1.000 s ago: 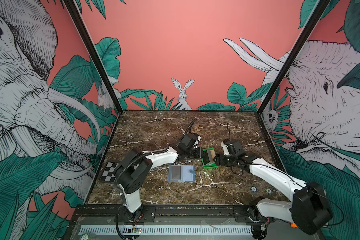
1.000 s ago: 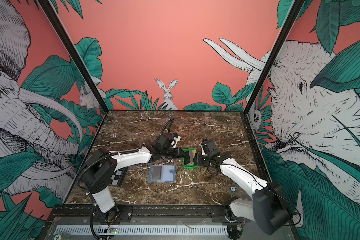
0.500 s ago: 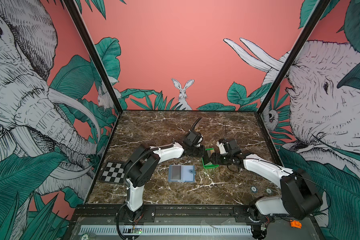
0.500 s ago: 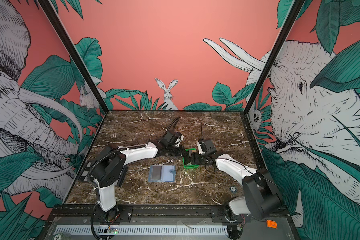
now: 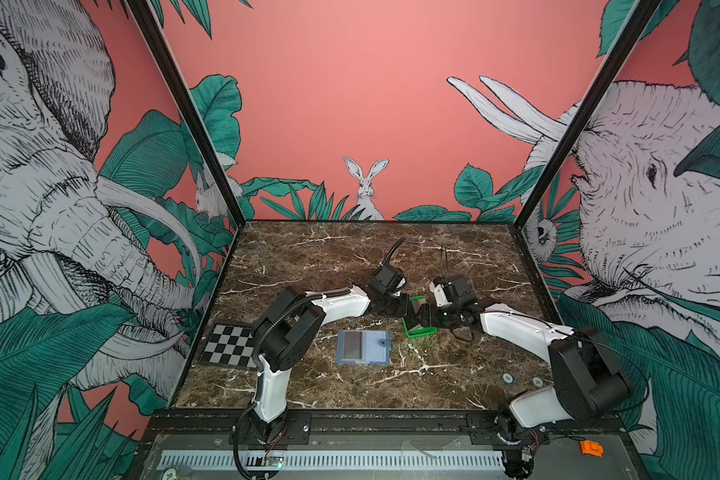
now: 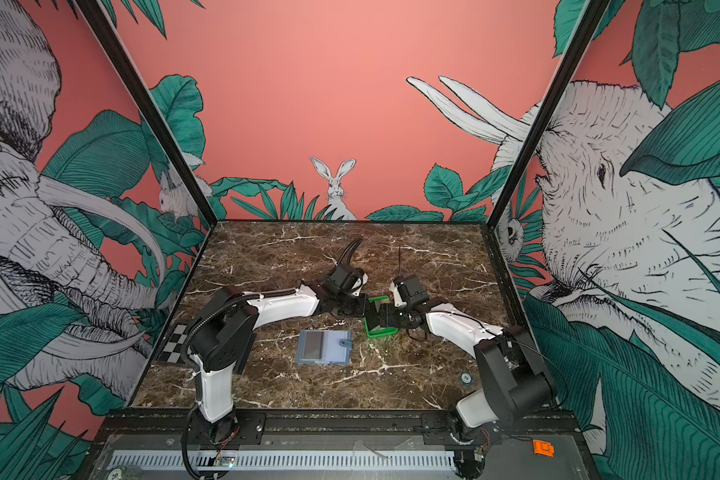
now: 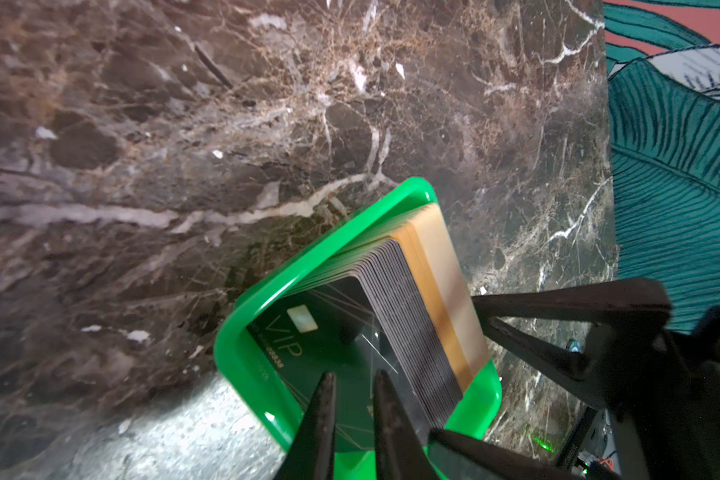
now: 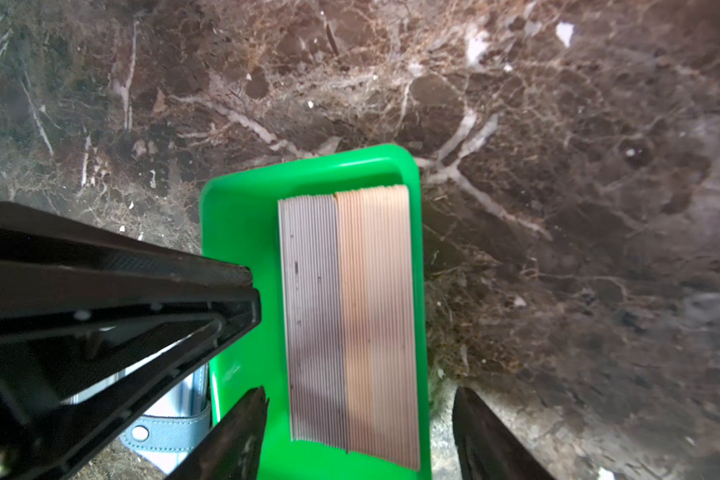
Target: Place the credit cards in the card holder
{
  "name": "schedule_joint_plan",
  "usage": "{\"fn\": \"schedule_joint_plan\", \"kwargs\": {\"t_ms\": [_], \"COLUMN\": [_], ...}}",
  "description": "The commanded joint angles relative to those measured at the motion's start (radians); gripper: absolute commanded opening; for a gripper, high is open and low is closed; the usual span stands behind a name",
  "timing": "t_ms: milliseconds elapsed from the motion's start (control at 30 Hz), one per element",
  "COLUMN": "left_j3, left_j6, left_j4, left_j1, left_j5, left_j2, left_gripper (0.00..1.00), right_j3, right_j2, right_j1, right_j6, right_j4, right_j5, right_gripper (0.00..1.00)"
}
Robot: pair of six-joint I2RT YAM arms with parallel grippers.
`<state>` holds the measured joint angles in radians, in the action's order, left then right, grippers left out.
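Credit cards [image 8: 350, 316] are stacked on edge in the green tray [image 8: 242, 199] at table centre. The card holder [image 5: 363, 347] is laid open to its near-left. The left gripper [image 7: 353, 390] is narrowly parted at the VIP card [image 7: 308, 345], with nothing seen pinched. The right gripper [image 8: 356, 419] is spread wide astride the stack. Only the front card should be peeled off while the tray is steadied.

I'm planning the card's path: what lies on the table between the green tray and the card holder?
Nothing: only a narrow strip of bare marble table separates the green tray from the card holder, as both top views show.
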<state>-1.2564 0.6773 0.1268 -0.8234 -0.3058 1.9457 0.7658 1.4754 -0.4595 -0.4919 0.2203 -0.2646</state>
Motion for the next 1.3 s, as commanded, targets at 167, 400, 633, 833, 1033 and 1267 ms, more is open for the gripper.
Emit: {"fn": "schedule_joint_plan", "kwargs": {"t_ms": [167,400,633,833,1033,1267], "left_j3": [0.016,0.02,0.029,0.031,0.028,0.016], "left_j6": [0.01,0.006,0.001,0.001,-0.005,-0.013], "left_j4": [-0.003,0.003,0.005,0.002,0.007,0.011], "left_j1": [-0.004,-0.003,-0.003,-0.006,-0.006,-0.016], "left_j5": [-0.001,-0.003,-0.005,-0.017,-0.028,-0.042], "left_j2": [-0.008,-0.013,-0.014,-0.011,-0.01,0.001], "left_gripper": [0.19,0.17,0.17,0.15,0.14,0.14], "right_j3": [0.006,-0.011,-0.033,-0.04,-0.018,0.024], "right_j2": [0.035,0.02,-0.023,-0.056,-0.06,-0.042], "right_j1": [0.003,0.004,0.004,0.006,0.013,0.023], "right_j6": [0.013,0.008,0.016,0.003,0.001,0.015], "right_j4": [-0.03,-0.004,0.03,0.052,0.068,0.085], "right_j5": [-0.013,0.023,0.057,0.1,0.108,0.11], "right_gripper": [0.71,0.71,0.71,0.7,0.7,0.7]}}
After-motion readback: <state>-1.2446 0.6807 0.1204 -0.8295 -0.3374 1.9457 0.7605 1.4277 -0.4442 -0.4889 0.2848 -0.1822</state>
